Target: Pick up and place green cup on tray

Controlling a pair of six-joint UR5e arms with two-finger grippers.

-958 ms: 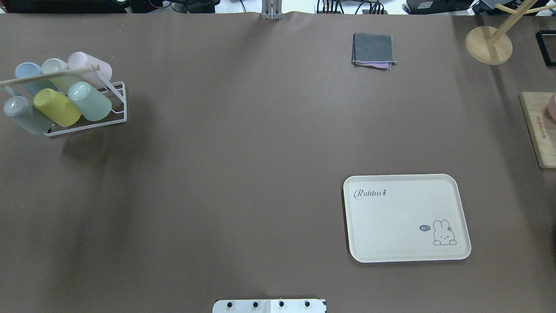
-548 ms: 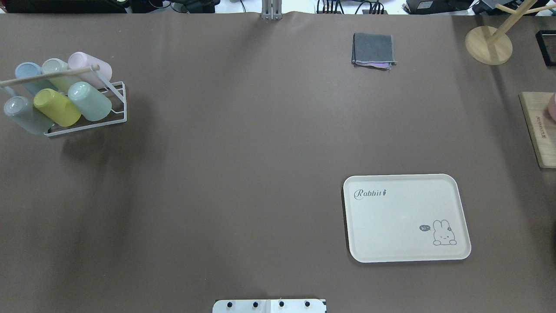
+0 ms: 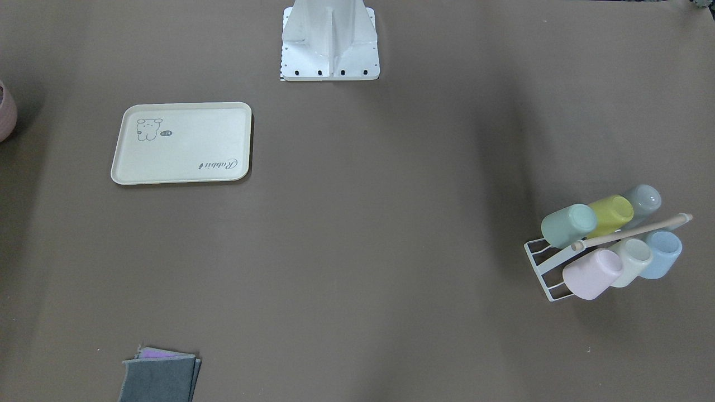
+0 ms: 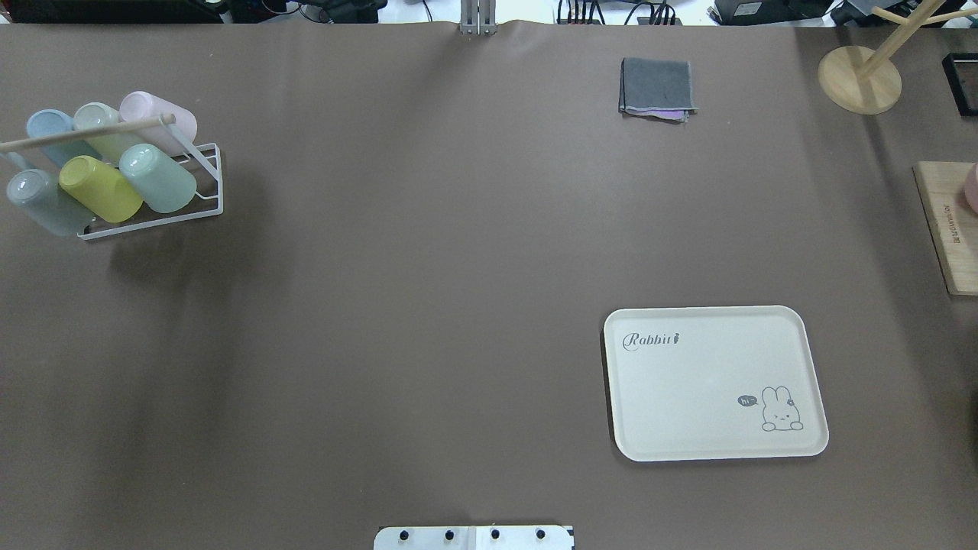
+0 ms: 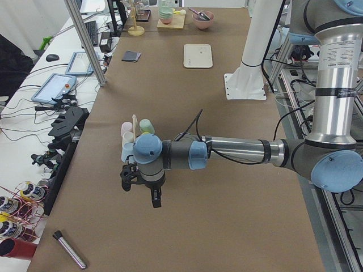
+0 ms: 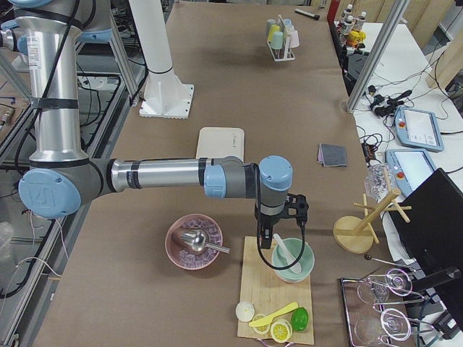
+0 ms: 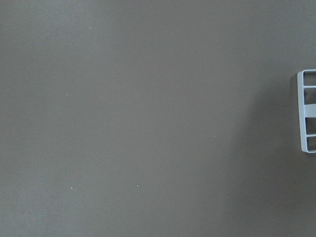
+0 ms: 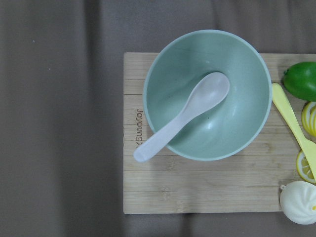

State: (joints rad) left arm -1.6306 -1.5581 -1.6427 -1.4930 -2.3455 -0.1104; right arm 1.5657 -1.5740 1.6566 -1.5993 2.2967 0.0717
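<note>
Nothing is seen to have moved in the last second, so the pick is judged unstarted. The green cup point(image 4: 158, 178) is held in the rack point(image 4: 221, 183) just beyond the left claw point(image 5: 140, 190). The tray point(image 4: 703, 382) is set well apart, nearer the right claw point(image 6: 278, 231). Neither claw's grip can be told, and the cup is cut from the left wrist view.

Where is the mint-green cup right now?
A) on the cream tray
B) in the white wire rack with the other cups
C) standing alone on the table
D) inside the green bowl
B: the green cup lies tilted in the white wire rack beside the yellow-green cup, well away from the tray.
</note>
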